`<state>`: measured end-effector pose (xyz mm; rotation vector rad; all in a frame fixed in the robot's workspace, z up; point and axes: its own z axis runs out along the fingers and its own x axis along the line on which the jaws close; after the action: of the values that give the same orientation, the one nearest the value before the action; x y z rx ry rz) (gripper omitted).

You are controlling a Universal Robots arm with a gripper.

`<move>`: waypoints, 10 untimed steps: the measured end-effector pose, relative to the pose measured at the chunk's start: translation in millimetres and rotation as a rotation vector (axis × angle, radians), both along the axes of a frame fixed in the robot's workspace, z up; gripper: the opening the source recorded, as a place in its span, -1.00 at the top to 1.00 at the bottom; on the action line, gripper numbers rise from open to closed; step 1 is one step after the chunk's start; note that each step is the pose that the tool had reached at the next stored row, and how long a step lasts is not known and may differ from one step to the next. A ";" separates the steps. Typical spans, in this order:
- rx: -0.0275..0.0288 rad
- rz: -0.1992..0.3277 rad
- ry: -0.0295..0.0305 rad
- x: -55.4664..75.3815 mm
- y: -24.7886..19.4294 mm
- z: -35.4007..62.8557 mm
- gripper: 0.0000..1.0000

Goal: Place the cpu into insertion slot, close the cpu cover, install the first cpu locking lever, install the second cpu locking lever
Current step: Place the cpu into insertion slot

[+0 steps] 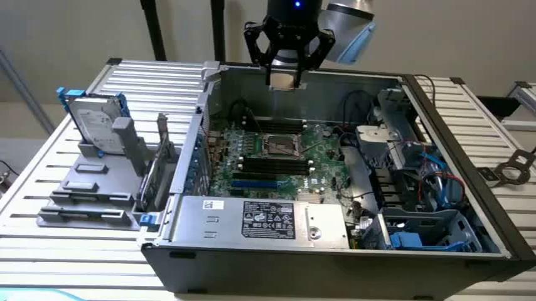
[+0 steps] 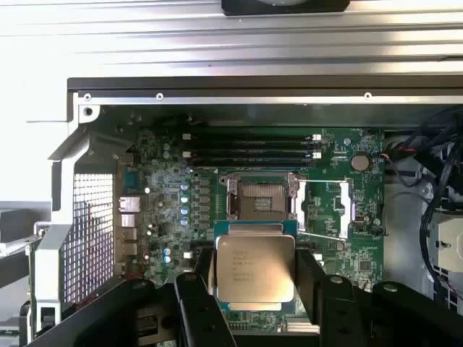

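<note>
Gripper (image 2: 255,280) clamped on the cpu (image 2: 255,269), a black finger (image 2: 197,293) on each side edge | cpu held flat, printed metal top facing the wrist camera, hanging above the open computer case (image 1: 335,266) | beyond: socket (image 2: 262,199) bare, well apart from cpu | cpu cover (image 2: 338,210) folded open beside socket | memory slots (image 2: 249,144) farthest

From where I stand, the claw (image 2: 255,289) grips the cpu (image 2: 255,269) by two opposite edges between its black fingers (image 2: 197,293), the silvery top facing the camera. Beyond it lies the green motherboard (image 2: 163,217) inside the open case, with the insertion slot (image 2: 260,199) uncovered. The cpu cover (image 2: 346,210) is swung open just beside the slot, with dark memory slots (image 2: 253,144) farther on.
</note>
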<state>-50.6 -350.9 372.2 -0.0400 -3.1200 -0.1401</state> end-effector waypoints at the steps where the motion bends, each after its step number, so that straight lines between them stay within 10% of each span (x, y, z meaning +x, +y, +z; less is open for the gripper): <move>1: 0.0000 0.000 0.0000 0.0 0.0 0.0 -0.09; 10: -0.0001 0.000 0.0000 0.0 0.0 0.0 -0.09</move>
<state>-50.6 -350.9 372.2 -0.0399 -3.1200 -0.1399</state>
